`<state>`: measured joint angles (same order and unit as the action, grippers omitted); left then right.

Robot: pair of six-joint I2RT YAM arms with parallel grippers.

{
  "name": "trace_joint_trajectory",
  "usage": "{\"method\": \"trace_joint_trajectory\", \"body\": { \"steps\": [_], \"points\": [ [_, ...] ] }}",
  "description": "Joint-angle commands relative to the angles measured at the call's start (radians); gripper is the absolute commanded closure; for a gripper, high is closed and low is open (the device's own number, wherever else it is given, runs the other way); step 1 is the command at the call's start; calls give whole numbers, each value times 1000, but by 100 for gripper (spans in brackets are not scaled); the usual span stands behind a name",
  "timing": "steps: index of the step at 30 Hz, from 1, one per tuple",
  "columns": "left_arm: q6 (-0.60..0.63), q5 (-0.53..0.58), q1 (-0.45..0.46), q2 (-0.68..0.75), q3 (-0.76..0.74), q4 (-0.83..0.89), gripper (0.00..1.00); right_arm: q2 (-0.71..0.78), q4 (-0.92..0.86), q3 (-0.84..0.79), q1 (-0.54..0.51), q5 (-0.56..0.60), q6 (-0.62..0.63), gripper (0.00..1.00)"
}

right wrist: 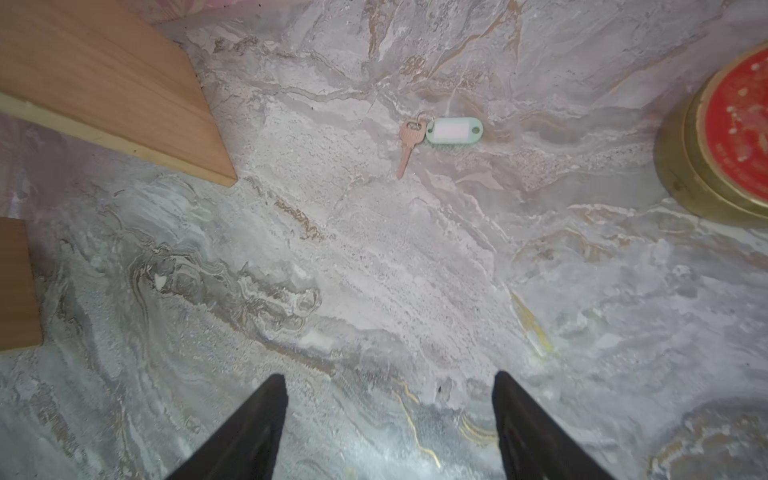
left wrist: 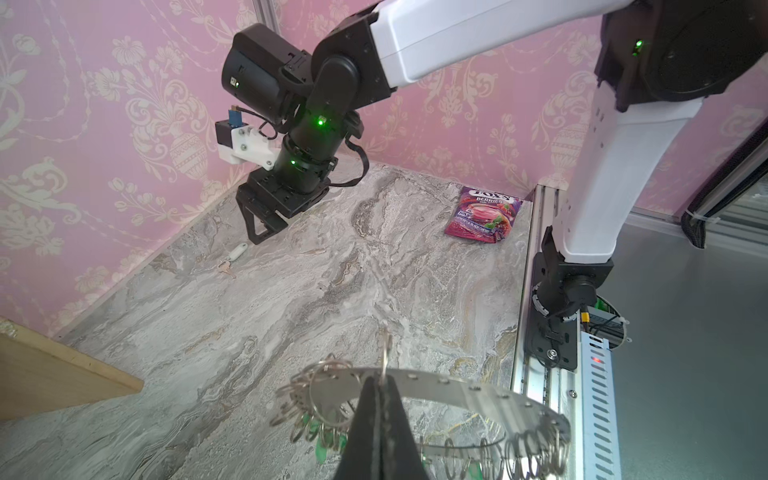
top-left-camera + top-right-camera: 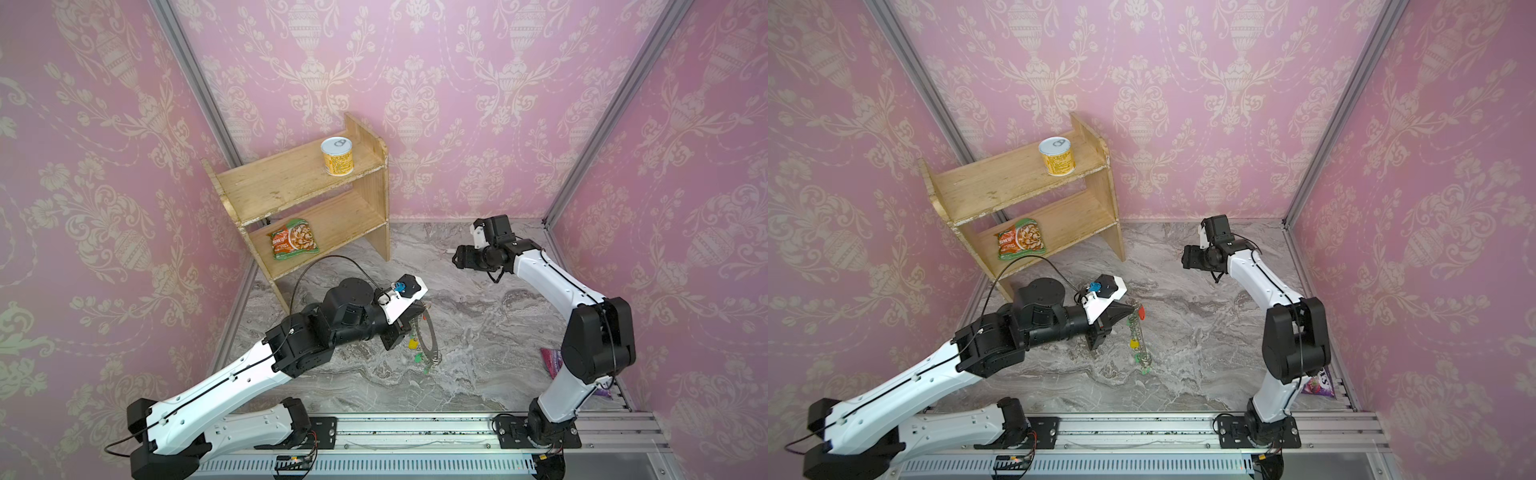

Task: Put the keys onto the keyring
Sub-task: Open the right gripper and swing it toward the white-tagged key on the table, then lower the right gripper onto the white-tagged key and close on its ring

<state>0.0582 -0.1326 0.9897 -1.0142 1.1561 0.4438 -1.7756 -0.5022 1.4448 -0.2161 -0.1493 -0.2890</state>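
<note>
My left jaws are shut on the keyring [image 2: 457, 391] rim. My right jaws stand open over bare bench [image 1: 374, 270], with the white-tagged key [image 1: 452, 131] ahead.

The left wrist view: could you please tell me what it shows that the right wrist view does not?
Only the left wrist view shows the keyring clamped in the shut left pincer, and a purple berry packet. Only the right wrist view shows the red-topped tin. Both show the white-tagged key lying on the marble floor, part of the wooden shelf and the open right pincer.
</note>
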Motion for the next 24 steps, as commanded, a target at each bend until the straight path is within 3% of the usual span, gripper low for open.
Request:
{"method": "trace_joint_trajectory", "body": {
  "steps": [1, 8, 24],
  "points": [
    [-29, 27, -8, 22, -6, -24, 100, -118, 46, 121, 2, 2, 4, 24],
    [-32, 37, -10, 19, -17, -23, 100, -375, 26, 356, 1, 1, 37, 33],
    [-57, 27, -51, 39, -52, -17, 100, -714, -148, 820, 7, 8, 111, 31]
  ]
}}
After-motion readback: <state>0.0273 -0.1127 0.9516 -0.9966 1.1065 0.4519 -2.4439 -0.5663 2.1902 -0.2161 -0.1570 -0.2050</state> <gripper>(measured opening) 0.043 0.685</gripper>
